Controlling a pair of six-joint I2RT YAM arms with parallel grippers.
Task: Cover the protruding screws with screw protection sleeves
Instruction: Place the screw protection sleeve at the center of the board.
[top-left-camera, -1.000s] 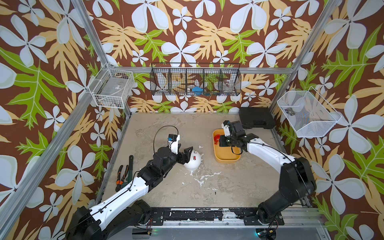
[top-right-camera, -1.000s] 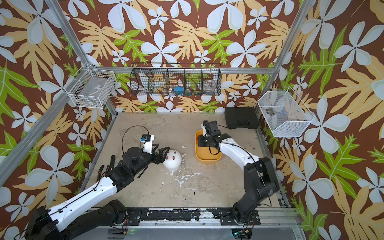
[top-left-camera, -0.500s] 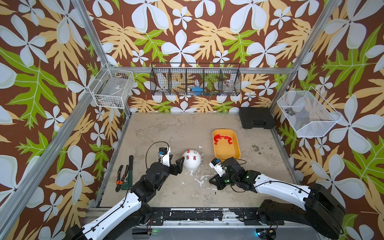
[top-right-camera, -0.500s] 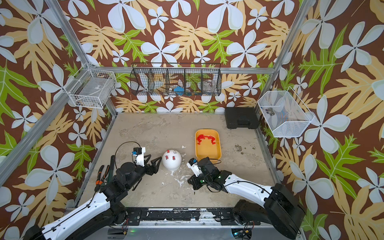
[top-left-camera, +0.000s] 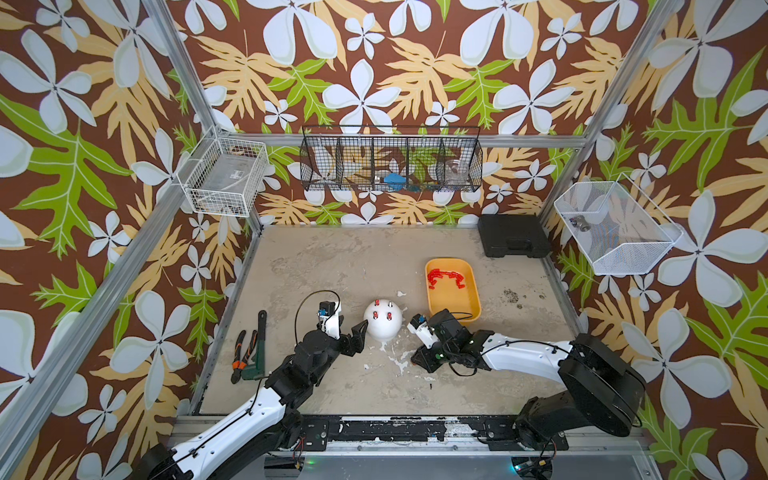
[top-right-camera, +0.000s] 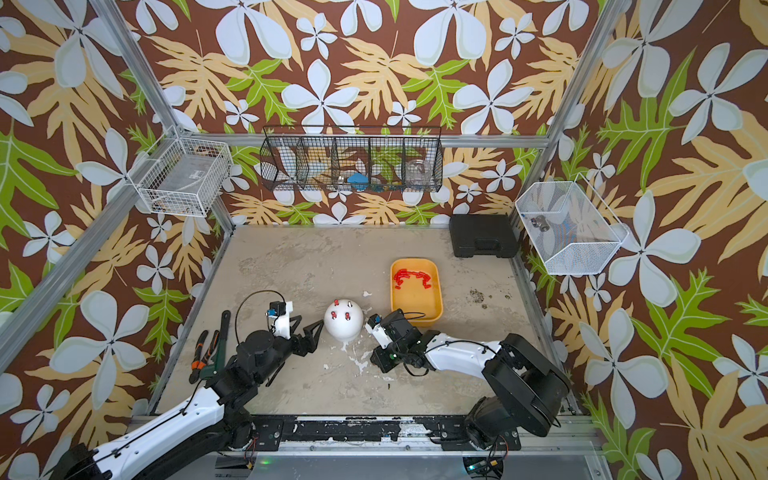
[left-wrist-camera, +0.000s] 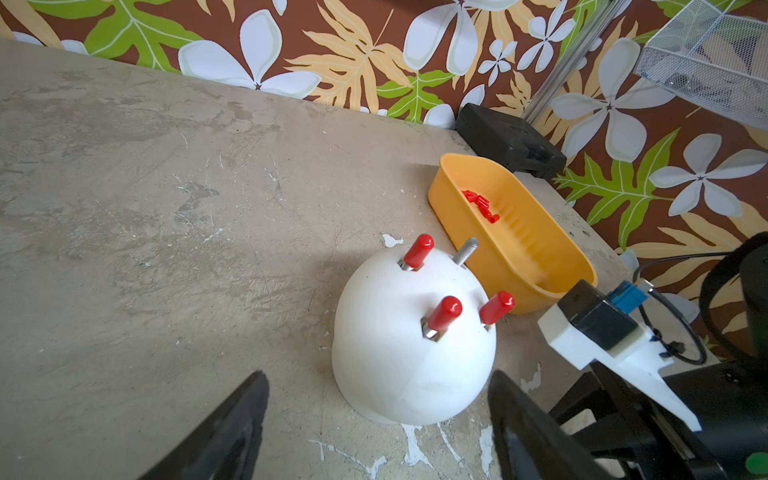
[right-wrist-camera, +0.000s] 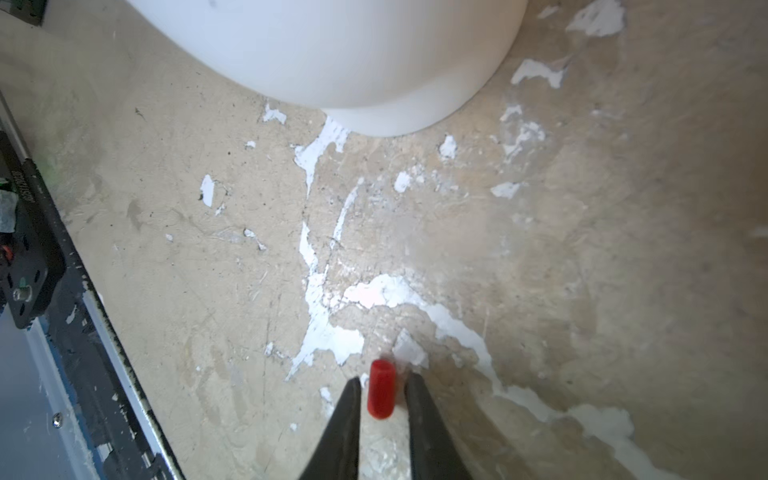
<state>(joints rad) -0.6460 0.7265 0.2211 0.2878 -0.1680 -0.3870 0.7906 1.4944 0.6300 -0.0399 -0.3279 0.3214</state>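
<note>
I see my left arm reaching forward low over the table, left gripper (top-left-camera: 351, 334) with jaws spread wide. My right arm is folded inward across the front, right gripper (right-wrist-camera: 379, 392) pointing down, jaws slightly parted.

Both top views look down steeply from high above the near edge of the table (top-left-camera: 332, 266), taking in both arms, the white dome (top-left-camera: 382, 324) at centre frame and the orange tray (top-right-camera: 414, 291) just right of it, the pair nearly identical but shifted sideways. The left wrist camera sits low and close, facing across the table at the dome (left-wrist-camera: 411, 345) in the lower middle of its frame, with the tray (left-wrist-camera: 457, 208) and back wall beyond. The right wrist camera hovers closest of all, staring almost straight down at the chipped tabletop (right-wrist-camera: 540, 249), sharing only the dome's lower edge (right-wrist-camera: 374, 83) along the top of its frame.
</note>
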